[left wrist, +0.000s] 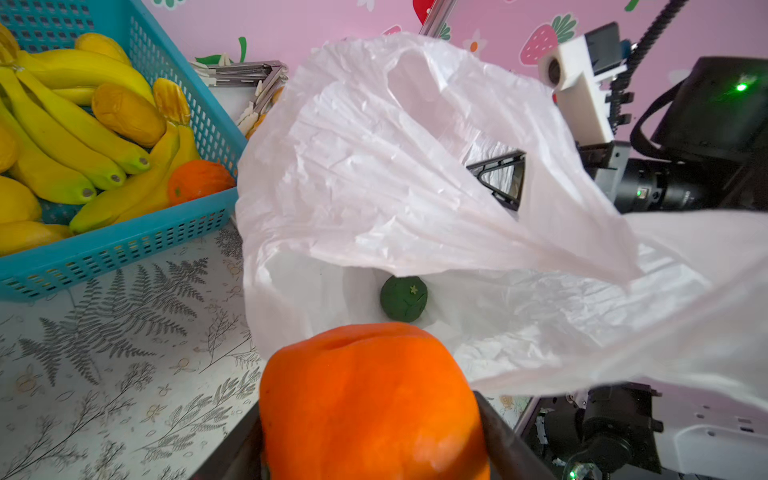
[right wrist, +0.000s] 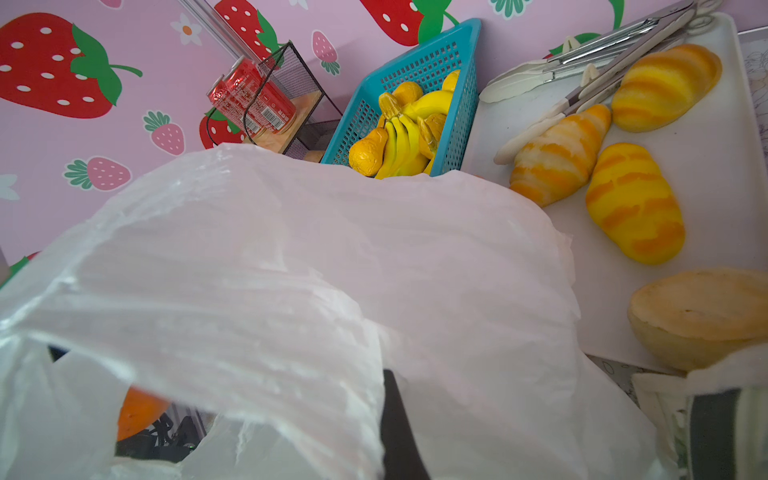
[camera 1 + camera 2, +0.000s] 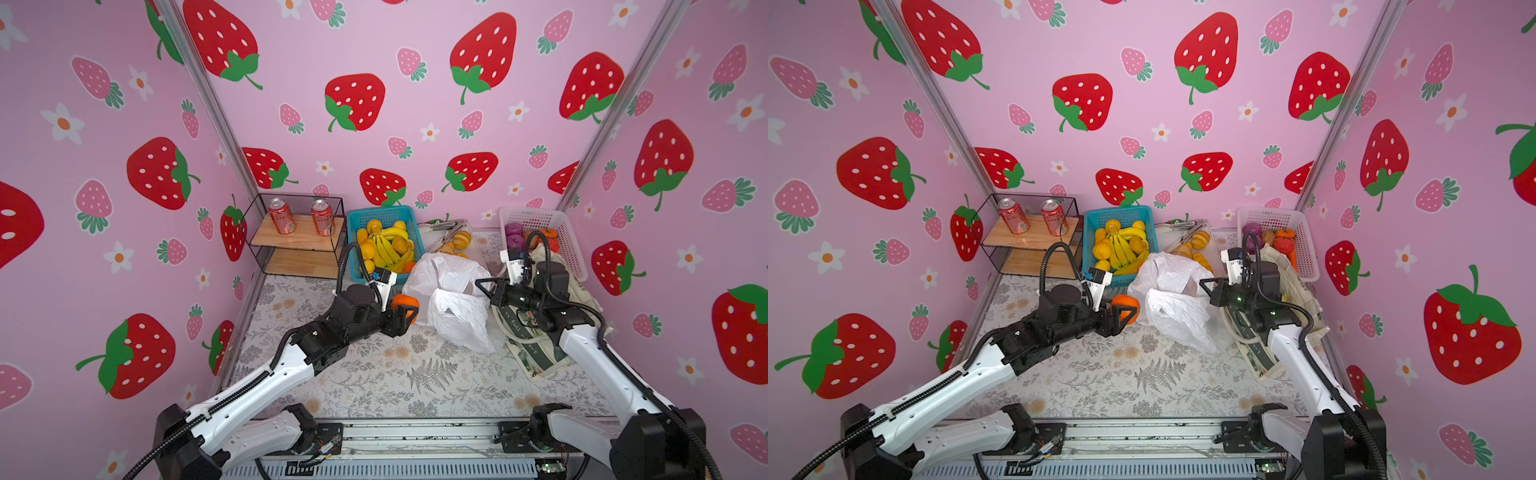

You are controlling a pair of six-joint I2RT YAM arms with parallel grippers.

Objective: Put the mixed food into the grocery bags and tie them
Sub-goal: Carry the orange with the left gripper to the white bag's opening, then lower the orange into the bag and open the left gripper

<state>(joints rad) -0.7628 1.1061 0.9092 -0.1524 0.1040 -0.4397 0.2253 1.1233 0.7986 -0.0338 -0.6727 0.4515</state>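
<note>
Orange toy fruit (image 1: pixel 370 399) is gripped between the left jaws, which stand spread wide around it, just short of the mouth of the white plastic bag (image 3: pixel 453 299). In both top views the bag lies at three o'clock from the fruit. The right jaws are pressed together on the bag's upper rim, at its two o'clock side, holding the mouth lifted. The left wrist view shows a dark green fruit (image 1: pixel 403 298) lying inside.

Further out, the blue basket (image 3: pixel 384 214) of bananas stands at twelve o'clock from the left jaws. The white tray (image 2: pixel 715 174) of rolls sits at twelve o'clock from the bag, and the canvas tote (image 3: pixel 536 353) lies on the worktop at three o'clock, under the right arm.

By my reading, the step in hand is loading the bag. The next move calls for carrying the fruit past the rim, under the raised flap, before the left jaws let go, while the right jaws hold the thin plastic taut.
</note>
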